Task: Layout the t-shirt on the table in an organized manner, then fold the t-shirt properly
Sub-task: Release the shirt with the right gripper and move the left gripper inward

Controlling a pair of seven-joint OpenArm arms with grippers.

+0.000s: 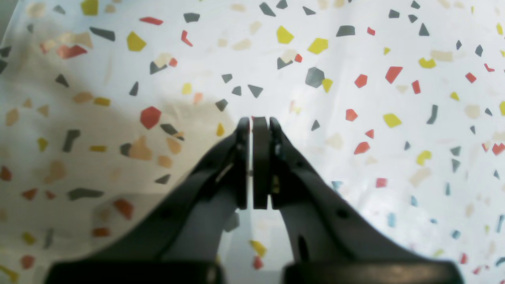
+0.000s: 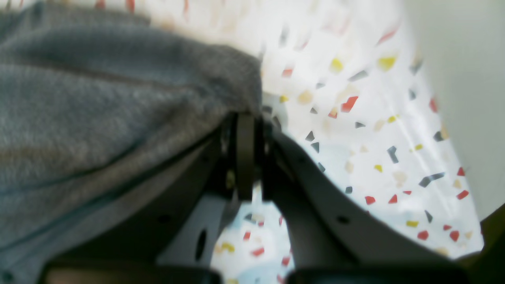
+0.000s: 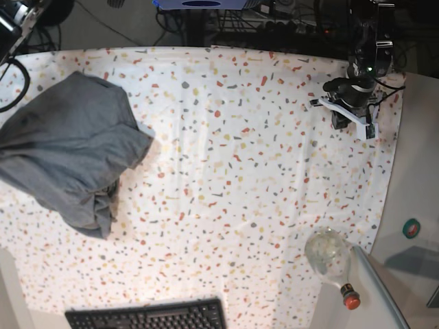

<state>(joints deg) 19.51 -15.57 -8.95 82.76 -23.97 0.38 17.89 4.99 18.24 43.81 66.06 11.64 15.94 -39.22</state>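
The heather-grey t-shirt (image 3: 68, 147) is a bunched heap at the left side of the speckled table (image 3: 240, 178). In the right wrist view the t-shirt (image 2: 98, 102) fills the left half, and my right gripper (image 2: 246, 118) is shut on a fold of its edge, lifted off the cloth. In the base view that gripper is out of frame. My left gripper (image 1: 255, 120) is shut with nothing between its fingers, hovering over bare table (image 1: 355, 118). Its arm (image 3: 351, 99) is at the table's far right corner, well away from the shirt.
A clear glass bottle (image 3: 330, 258) with a red cap lies at the table's front right corner. A black keyboard (image 3: 147, 317) sits at the front edge. A plain grey-white side surface (image 3: 411, 205) borders the right. Cables and gear line the back.
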